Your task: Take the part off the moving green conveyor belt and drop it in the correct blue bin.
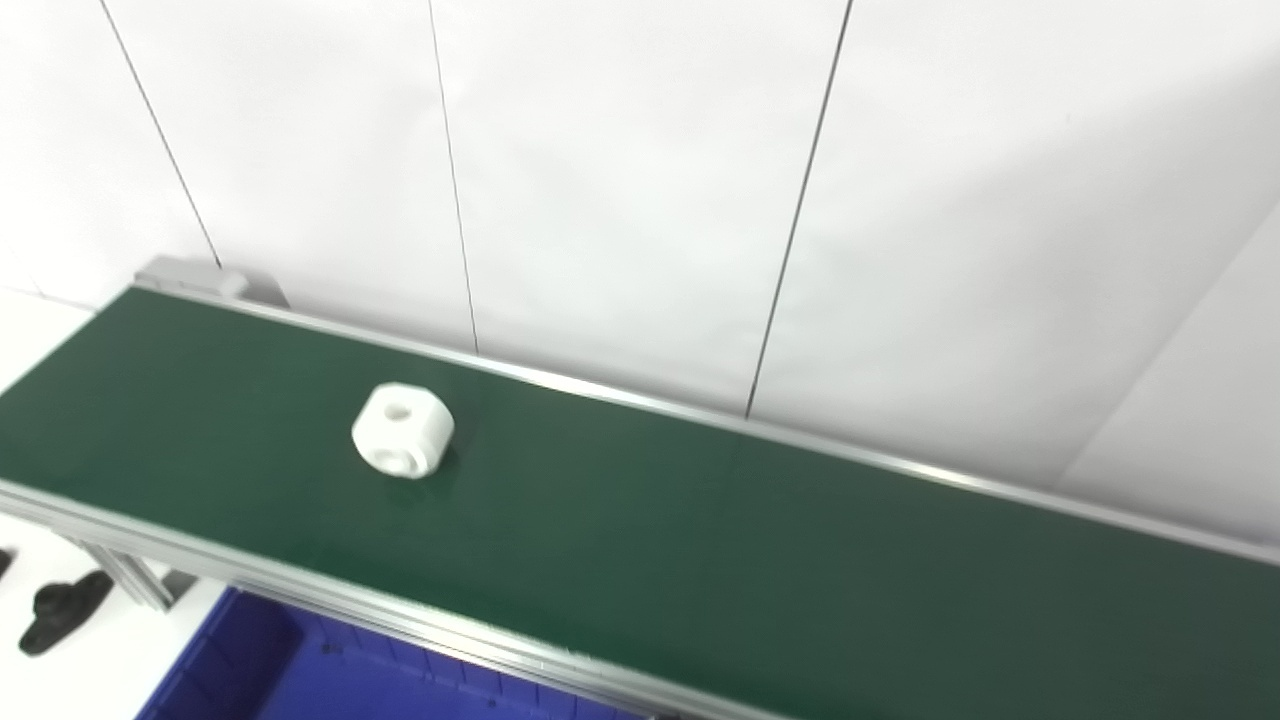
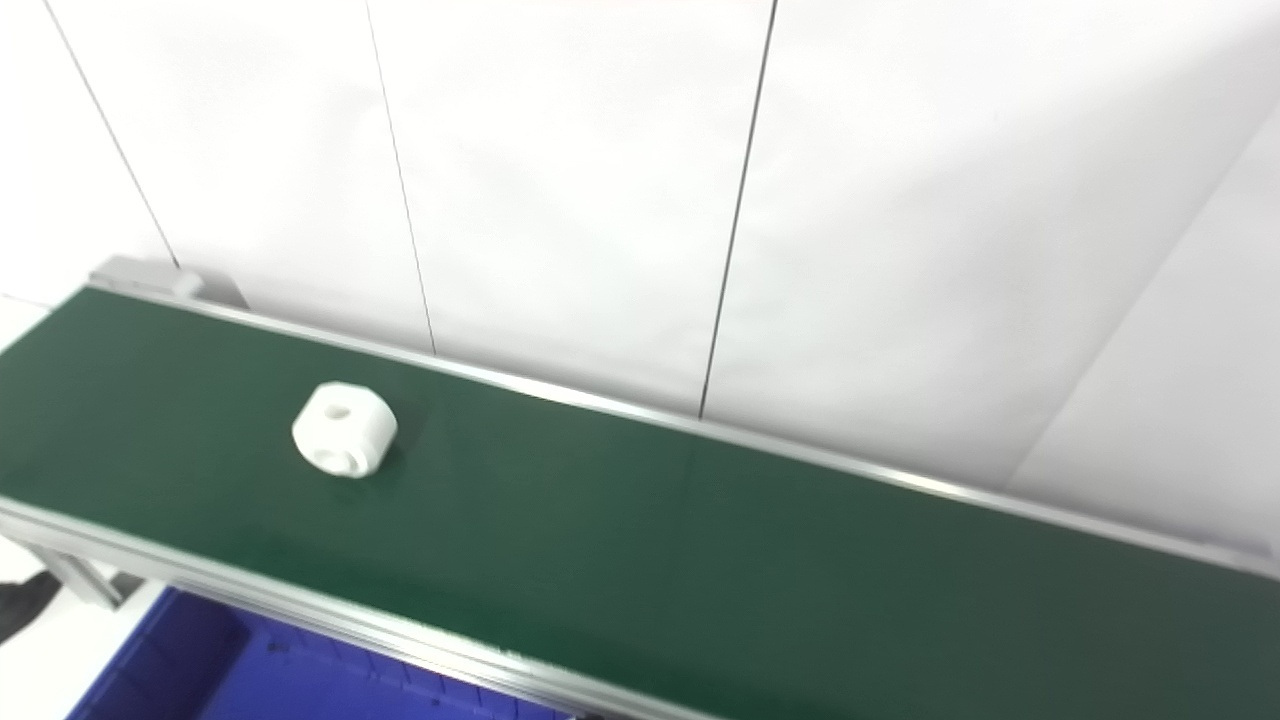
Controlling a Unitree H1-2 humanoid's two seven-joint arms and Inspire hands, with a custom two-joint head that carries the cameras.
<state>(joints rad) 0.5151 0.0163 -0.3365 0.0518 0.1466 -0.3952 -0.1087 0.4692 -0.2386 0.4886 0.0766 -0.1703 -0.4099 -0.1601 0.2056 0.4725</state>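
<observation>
Plainly, nothing is done yet: the chunky white plastic part with round holes (image 1: 402,430) lies untouched on the dark green conveyor belt (image 1: 760,540). The blue plastic bin (image 1: 330,675) waits below the belt's near rail. Neither hand shows, but the left gripper is part open and the right open.

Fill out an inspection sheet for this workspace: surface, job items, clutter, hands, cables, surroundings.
Surface: green belt with metal side rails, running from upper left to lower right.
Job items: white part with holes sits alone on the belt's left portion; blue bin lies below the near rail, partly hidden.
Clutter: dark object on the floor at far left, unclear what.
Hands: neither in view.
Cables: nothing seen.
Surroundings: white panelled wall behind the belt.
</observation>
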